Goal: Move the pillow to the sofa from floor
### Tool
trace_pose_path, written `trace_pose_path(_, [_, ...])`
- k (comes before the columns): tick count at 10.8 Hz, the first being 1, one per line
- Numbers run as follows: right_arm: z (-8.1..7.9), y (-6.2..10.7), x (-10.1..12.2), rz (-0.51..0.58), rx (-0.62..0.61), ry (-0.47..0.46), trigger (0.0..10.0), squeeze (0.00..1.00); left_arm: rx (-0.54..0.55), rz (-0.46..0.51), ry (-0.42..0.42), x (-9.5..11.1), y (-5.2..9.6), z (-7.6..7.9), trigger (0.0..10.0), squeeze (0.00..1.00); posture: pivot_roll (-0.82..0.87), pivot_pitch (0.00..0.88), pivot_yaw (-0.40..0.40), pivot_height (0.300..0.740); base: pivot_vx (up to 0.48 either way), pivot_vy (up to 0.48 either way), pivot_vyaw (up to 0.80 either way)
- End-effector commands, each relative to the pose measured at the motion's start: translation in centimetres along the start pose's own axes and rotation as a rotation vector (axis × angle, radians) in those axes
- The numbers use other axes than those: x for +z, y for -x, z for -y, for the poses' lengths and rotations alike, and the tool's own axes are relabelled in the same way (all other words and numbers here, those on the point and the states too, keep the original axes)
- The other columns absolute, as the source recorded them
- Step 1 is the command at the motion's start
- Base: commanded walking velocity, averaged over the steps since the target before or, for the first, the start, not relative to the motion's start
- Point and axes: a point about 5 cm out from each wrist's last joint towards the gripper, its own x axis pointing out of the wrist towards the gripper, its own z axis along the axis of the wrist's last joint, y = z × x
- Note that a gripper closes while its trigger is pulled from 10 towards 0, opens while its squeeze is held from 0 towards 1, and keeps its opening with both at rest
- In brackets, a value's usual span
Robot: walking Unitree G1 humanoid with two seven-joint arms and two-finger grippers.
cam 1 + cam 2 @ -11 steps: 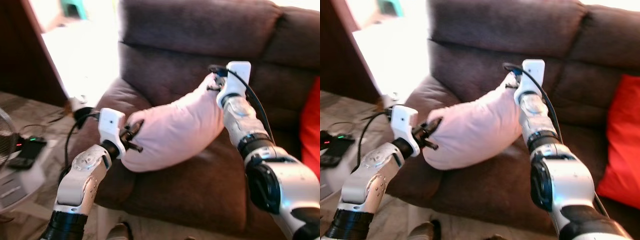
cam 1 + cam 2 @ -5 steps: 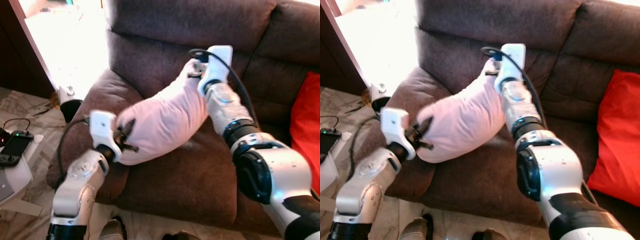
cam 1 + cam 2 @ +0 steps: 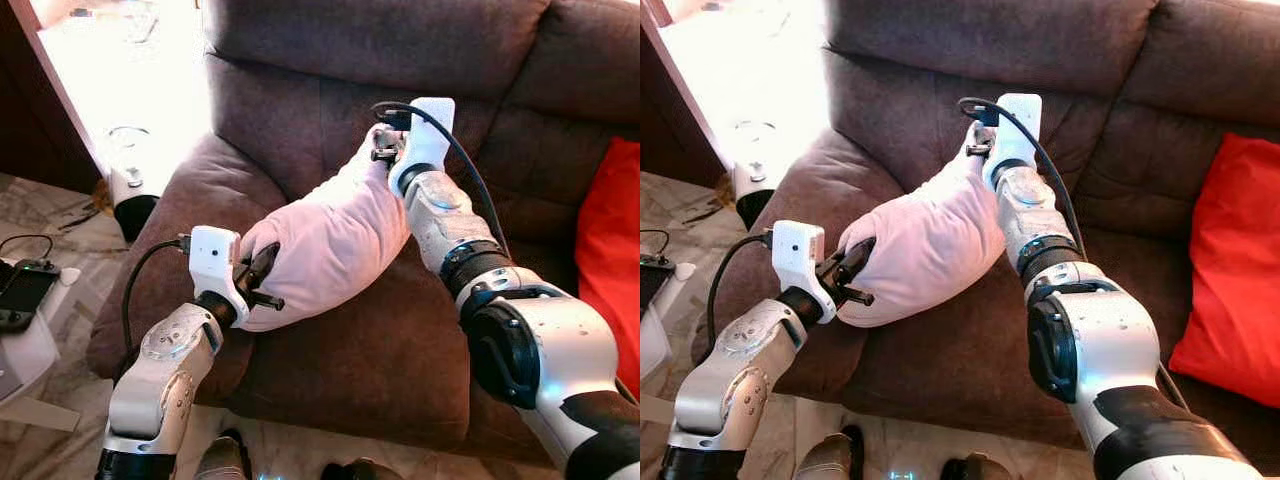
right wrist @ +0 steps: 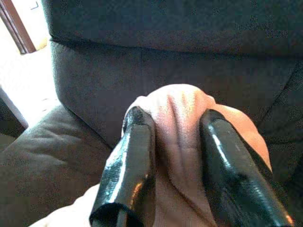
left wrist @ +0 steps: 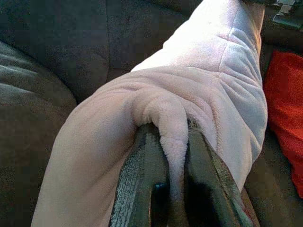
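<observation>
One pink pillow (image 3: 330,245) lying across brown sofa (image 3: 400,340) seat near its left armrest, left gripper (image 5: 170,156) pinching a fold at its lower end, right gripper (image 4: 173,142) clamped on its upper corner against the backrest, bare seat toward one red cushion (image 3: 1230,260).

Home living room: brown sofa (image 3: 400,60), red cushion (image 3: 1230,260).
</observation>
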Motion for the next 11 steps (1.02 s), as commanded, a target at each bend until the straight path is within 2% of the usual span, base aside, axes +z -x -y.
trace_pose_path(1, [-1.4,-0.2,0.6,0.013,0.060,-0.001,10.0,1.00,-0.119,0.063,-0.001,1.3,-0.4,2.3,10.0,0.00,0.17,0.177,-0.159,0.740,0.000,0.000,0.00])
trace_pose_path(9, [-1.4,-0.2,0.6,0.013,0.060,-0.001,10.0,1.00,-0.119,0.063,-0.001,1.3,-0.4,2.3,10.0,0.00,0.17,0.177,-0.159,0.740,0.000,0.000,0.00])
trace_pose_path(10, [-0.1,-0.2,1.7,0.075,0.007,-0.016,10.0,0.00,0.198,0.130,0.063,2.7,-1.3,-1.7,10.0,0.00,0.15,0.143,-0.122,0.740,0.000,0.000,0.00])
trace_pose_path(11, [2.7,0.2,2.9,0.170,-0.106,-0.035,10.0,0.00,0.732,0.202,0.301,3.4,-1.5,-8.2,10.0,0.00,0.15,0.136,-0.117,0.740,0.000,0.000,0.00])
